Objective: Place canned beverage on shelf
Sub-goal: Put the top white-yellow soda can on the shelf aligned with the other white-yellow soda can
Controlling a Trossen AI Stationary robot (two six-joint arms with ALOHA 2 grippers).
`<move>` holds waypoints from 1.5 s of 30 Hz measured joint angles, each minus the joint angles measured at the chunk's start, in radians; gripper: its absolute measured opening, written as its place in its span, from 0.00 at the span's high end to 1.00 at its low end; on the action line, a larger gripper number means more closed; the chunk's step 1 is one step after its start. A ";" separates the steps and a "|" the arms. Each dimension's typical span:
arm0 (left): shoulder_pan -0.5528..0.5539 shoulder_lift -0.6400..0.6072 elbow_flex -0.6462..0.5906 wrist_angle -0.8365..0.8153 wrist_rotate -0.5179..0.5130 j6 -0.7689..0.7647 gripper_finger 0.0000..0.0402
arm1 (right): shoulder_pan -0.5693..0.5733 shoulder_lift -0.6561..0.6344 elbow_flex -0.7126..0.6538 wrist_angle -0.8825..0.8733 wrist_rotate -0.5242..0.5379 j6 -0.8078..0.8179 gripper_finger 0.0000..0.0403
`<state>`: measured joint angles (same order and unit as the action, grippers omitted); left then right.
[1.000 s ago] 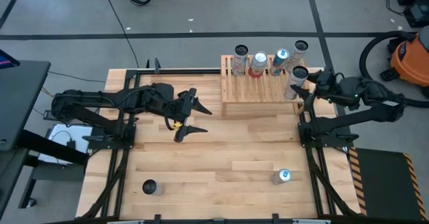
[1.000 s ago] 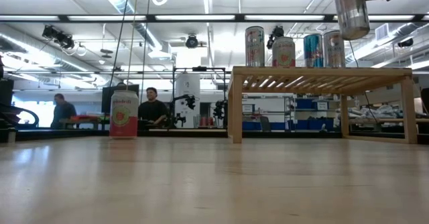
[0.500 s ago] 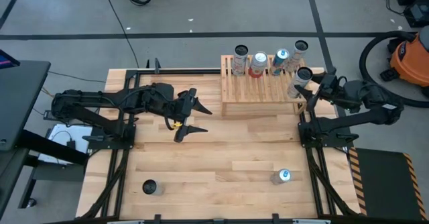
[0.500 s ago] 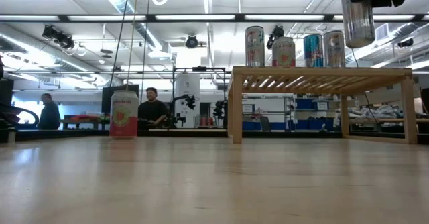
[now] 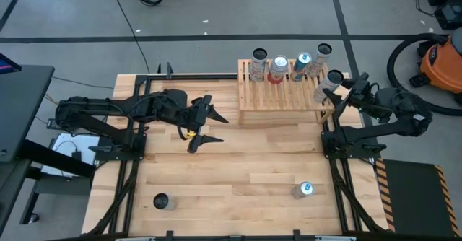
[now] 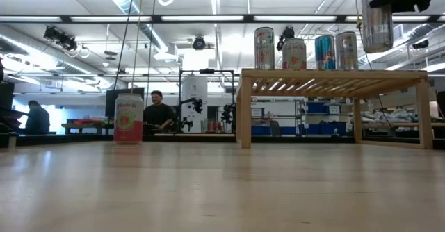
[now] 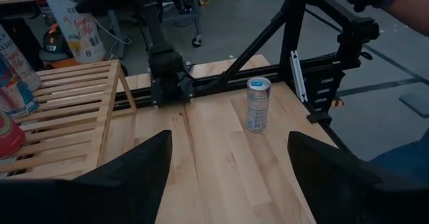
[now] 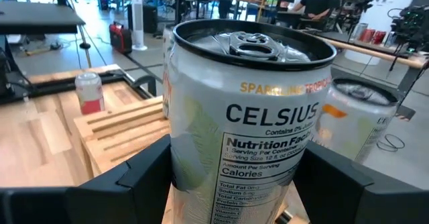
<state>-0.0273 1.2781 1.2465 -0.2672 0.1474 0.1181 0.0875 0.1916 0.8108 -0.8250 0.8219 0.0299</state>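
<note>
**Can drifts over the shelf's end**

Your right fingers (image 5: 339, 91) pinch the can (image 5: 329, 86), now carried outward above the shelf's right end; bring it back. Left fingers (image 5: 204, 129) wait spread over the tabletop (image 5: 231, 176).

A silver-white Celsius can (image 8: 251, 123) with orange lettering, a light-wood slatted shelf (image 5: 283, 93), and a pink-labelled can (image 6: 128, 119) at nine o'clock.

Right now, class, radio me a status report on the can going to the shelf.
Right gripper holds can above shelf edge. Left gripper open, idle mid-table. Four cans stand along shelf's back.
</note>
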 joint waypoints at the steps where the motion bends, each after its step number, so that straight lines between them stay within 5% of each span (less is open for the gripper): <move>1: 0.000 0.000 0.000 0.000 0.000 0.000 0.25 | 0.000 -0.003 -0.009 0.000 0.001 0.000 0.32; 25: -0.001 0.000 0.000 -0.008 0.000 -0.001 0.25 | 0.000 -0.006 -0.104 0.022 0.109 0.041 0.32; 30: -0.001 0.000 0.000 -0.015 0.000 -0.002 0.25 | 0.000 -0.006 -0.135 0.017 0.213 0.042 0.32; 45: -0.001 0.000 0.000 -0.016 0.000 -0.002 0.25 | 0.000 -0.082 -0.140 0.016 0.224 0.045 0.31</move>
<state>-0.0280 1.2781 1.2465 -0.2829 0.1471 0.1163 0.0875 0.1100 0.6712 -0.8089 1.0458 0.0750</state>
